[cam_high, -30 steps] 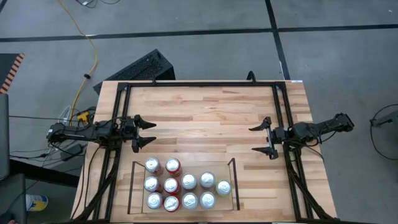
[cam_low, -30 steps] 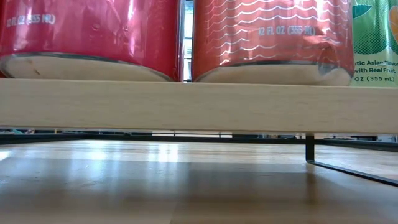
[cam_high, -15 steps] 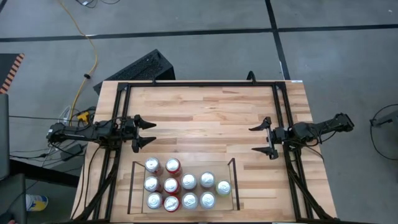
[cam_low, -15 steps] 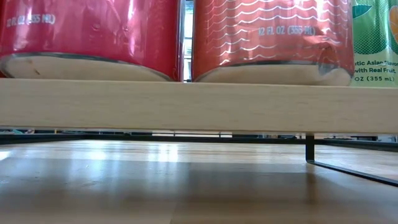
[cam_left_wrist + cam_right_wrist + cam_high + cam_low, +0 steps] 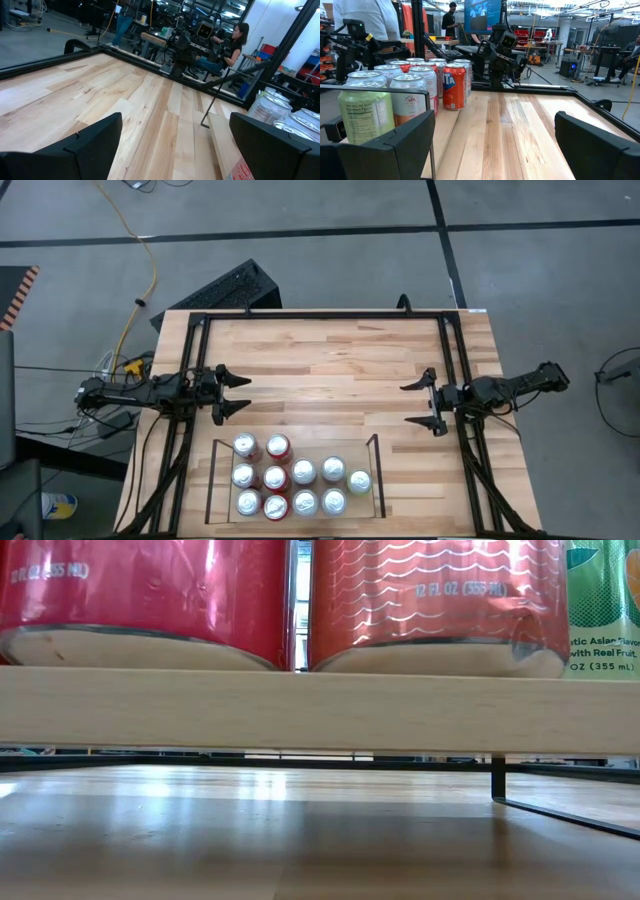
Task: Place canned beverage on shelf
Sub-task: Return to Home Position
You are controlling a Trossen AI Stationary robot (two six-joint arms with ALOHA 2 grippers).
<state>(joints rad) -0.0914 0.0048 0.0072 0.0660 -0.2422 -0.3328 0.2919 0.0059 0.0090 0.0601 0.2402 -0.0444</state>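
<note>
From above, the pale butcher-block worktop shows long jointed planks inside a thin black metal frame. The shelf, a low bay with slim black side rails, sits toward the lower edge of this view. The cans stand upright on it in tight rows, round silver tops up, with a green can at the right end, close to the right rail. The left gripper lies level over the worktop's left side and the right gripper mirrors it at the right side. Both point inward, apart from the shelf, fingers released and spread, holding nothing. At table height, the shelf's smooth light plank runs straight across, bearing a glossy red can, a wave-patterned orange-red can and the green can's edge, above a thin black leg. The left wrist view shows two blocky dark fingers wide apart, with silver can tops off to one side. The right wrist view shows its own pair equally spread, the cans clustered just beyond one of them.
</note>
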